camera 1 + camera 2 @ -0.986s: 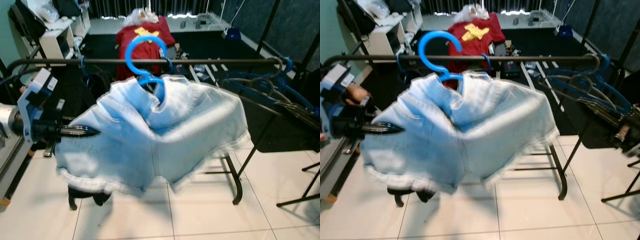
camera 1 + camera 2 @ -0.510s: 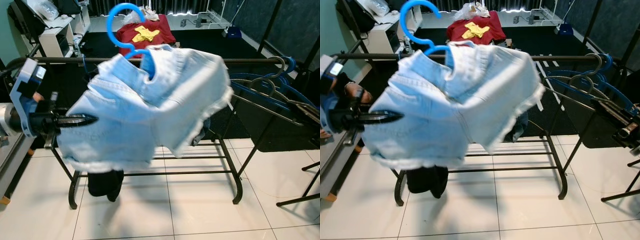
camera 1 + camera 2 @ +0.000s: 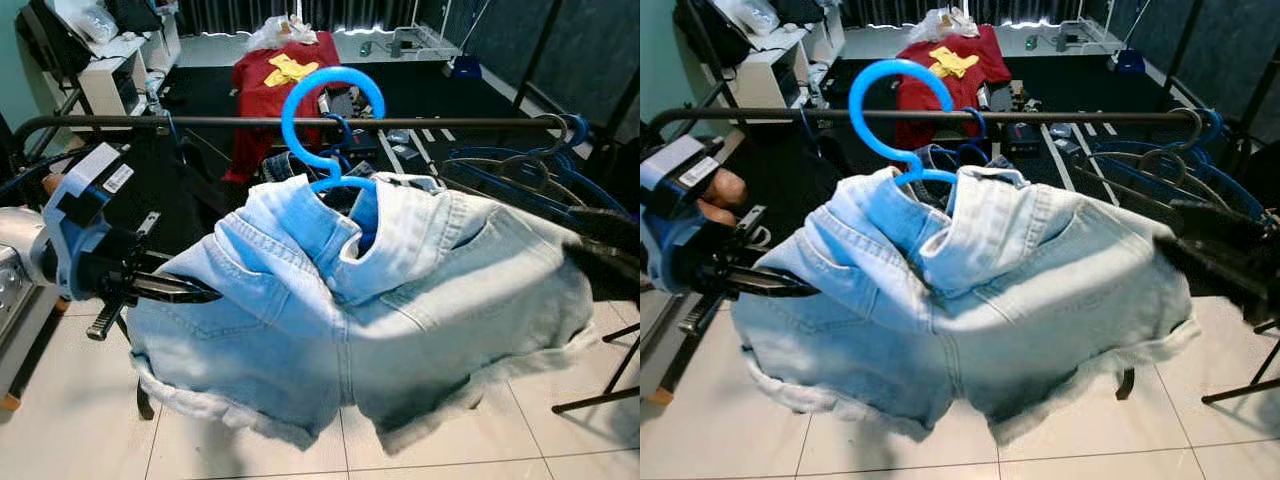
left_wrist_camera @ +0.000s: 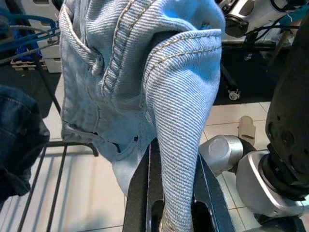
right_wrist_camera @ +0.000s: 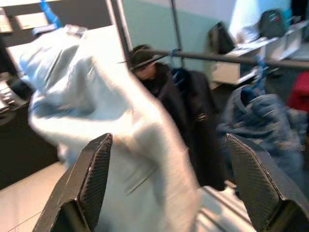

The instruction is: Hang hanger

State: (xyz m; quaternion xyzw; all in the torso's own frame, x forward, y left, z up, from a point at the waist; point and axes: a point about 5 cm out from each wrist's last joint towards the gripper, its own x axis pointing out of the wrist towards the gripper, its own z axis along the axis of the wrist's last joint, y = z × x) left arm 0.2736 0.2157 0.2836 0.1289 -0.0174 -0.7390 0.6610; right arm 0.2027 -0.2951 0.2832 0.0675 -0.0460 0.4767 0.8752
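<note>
We clamp our left end effector (image 3: 205, 294) on the denim shorts (image 3: 360, 320). Their blue hanger (image 3: 330, 120) rises up and forward of it, hook beside the rail (image 3: 450, 122), whose length runs sideways. Our right end effector (image 5: 169, 183) gapes wide.

I see a black clothes rail (image 3: 200, 122) crossing the upper frame, empty blue hangers (image 3: 560, 135) hooked at its right end, its frame standing on white floor tiles (image 3: 70, 440).
</note>
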